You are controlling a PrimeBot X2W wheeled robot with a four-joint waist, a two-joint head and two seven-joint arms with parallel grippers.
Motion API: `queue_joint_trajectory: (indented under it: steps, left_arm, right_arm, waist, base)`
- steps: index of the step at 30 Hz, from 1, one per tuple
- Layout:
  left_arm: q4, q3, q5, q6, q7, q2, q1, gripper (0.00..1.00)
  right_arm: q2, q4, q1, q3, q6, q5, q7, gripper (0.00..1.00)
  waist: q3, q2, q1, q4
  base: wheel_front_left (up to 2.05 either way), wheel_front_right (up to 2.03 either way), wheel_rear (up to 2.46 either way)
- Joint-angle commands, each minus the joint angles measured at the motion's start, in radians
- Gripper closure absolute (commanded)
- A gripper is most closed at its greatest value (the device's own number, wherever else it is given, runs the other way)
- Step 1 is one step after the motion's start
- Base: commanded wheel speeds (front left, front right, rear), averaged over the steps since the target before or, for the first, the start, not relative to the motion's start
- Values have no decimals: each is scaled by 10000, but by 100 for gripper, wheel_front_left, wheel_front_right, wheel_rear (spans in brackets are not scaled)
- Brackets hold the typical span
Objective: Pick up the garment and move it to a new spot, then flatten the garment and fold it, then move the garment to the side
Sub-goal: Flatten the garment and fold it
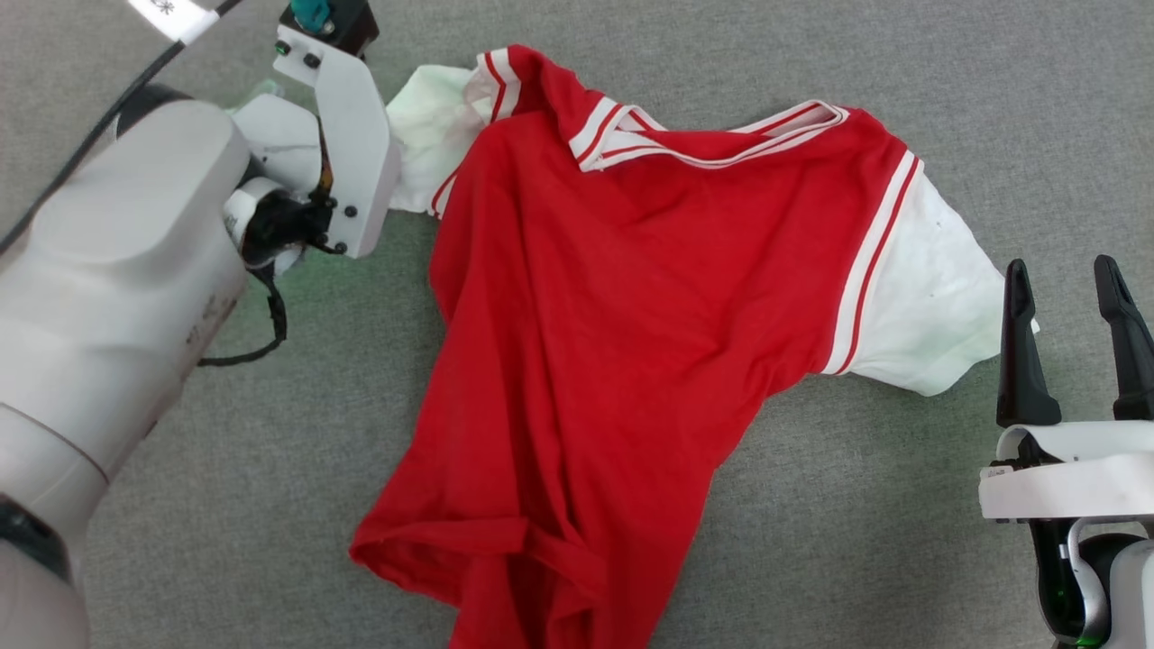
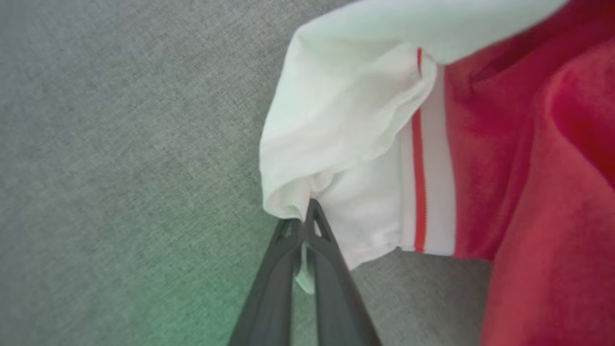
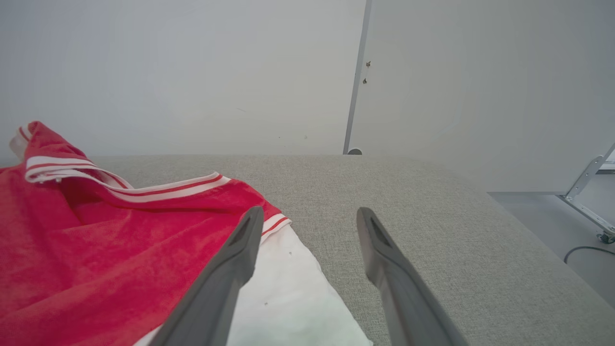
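- Left gripper (image 2: pixel 307 214), left wrist view: jaws pinched tight on the edge of a white sleeve (image 2: pixel 336 144) of the red jersey-style T-shirt with white short sleeves and striped trim (image 2: pixel 538 202).
- Head view: T-shirt laid mid-surface, collar away from the robot, rumpled, bottom bunched. Flattening judged underway. Folding and moving aside left. Relocation cannot be told.
- Right wrist view: right gripper (image 3: pixel 310 214) spread wide, nothing held, over the other sleeve. Grey woven cloth-covered surface (image 3: pixel 432 216), pale wall panels (image 3: pixel 192 72), metal frame leg (image 3: pixel 586 192) on the floor.
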Motion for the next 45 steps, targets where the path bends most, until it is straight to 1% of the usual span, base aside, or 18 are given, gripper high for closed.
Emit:
queue_joint_trajectory:
  steps: [1,9,14,15,18,22,26,29,31,34,39,40,41,42,43,44,45]
  left_arm:
    - [167,-57,-203,-47,180,-31,539,100]
    - [-32,28,-333,-42,226,186,393,100]
    - [-250,66,-324,169,302,383,496,100]
    - [-250,66,-324,169,302,383,496,100]
    - [-496,78,-407,359,393,580,638,100]
    - [-980,103,-461,510,390,865,911,100]
    - [-1507,143,-650,809,396,1192,1381,100]
    - [-1887,133,-778,1052,516,1510,1805,100]
    - [-2159,121,-905,1231,543,1619,2147,100]
    - [-2460,106,-1022,1373,462,1845,2585,100]
    - [-2781,119,-1195,1618,329,1999,3102,100]
    - [-2846,105,-1063,1656,264,2039,3104,100]
    - [-2903,98,-942,1700,164,2076,3095,91]
    - [-2945,81,-885,1693,112,2107,3105,68]
    - [-3007,65,-800,1652,48,2134,3094,54]
    - [-3083,59,-695,1602,-33,2160,3046,33]
    - [-3150,56,-612,1574,-129,2190,3005,7]
  right_arm:
    - [30,42,-53,-51,-11,53,-61,0]
    - [37,-31,175,-252,-11,-132,81,0]
    - [33,-111,270,-370,-11,-214,277,0]
    - [33,-111,270,-370,-11,-214,277,0]
    - [17,-174,395,-419,-11,-261,410,0]
    - [-102,-194,477,-567,-11,-191,587,0]
    - [-123,-229,582,-646,-11,-172,772,0]
    - [-149,-262,637,-698,-11,-127,855,0]
    - [-175,-258,621,-728,-11,-105,885,0]
    - [-158,-298,671,-742,-11,-91,941,0]
    - [-185,-316,663,-744,-11,-48,1008,0]
    - [-180,-324,663,-727,-11,-45,1008,0]
    - [-177,-329,668,-720,-11,-59,1018,0]
    - [-177,-322,670,-720,-11,-59,1026,0]
    - [-189,-304,680,-720,-11,-40,1010,0]
    - [-203,-284,694,-718,-11,-20,1000,0]
    - [-207,-269,714,-711,-11,1,990,0]
  waist:
    - [-22,0,0,24]
    - [-469,0,0,423]
    - [-865,0,0,844]
    - [-865,0,0,844]
    - [-1105,0,0,1107]
    - [-1410,0,0,1479]
    - [-1674,0,0,1764]
    - [-1821,0,0,1921]
    - [-1894,0,0,2016]
    - [-1987,0,0,2116]
    - [-2081,0,0,2225]
    - [-2103,0,0,2236]
    - [-2125,0,0,2248]
    - [-2152,0,0,2255]
    - [-2188,0,0,2262]
    - [-2225,0,0,2263]
    - [-2269,0,0,2255]
  base:
    - [0,0,0]
    - [0,0,0]
    - [0,0,0]
    - [0,0,0]
    - [0,0,0]
    - [0,0,0]
    - [0,0,0]
    - [0,0,0]
    - [0,0,0]
    - [0,0,0]
    - [0,0,0]
    - [0,0,0]
    - [0,0,0]
    - [0,0,0]
    - [0,0,0]
    - [0,0,0]
    - [0,0,0]
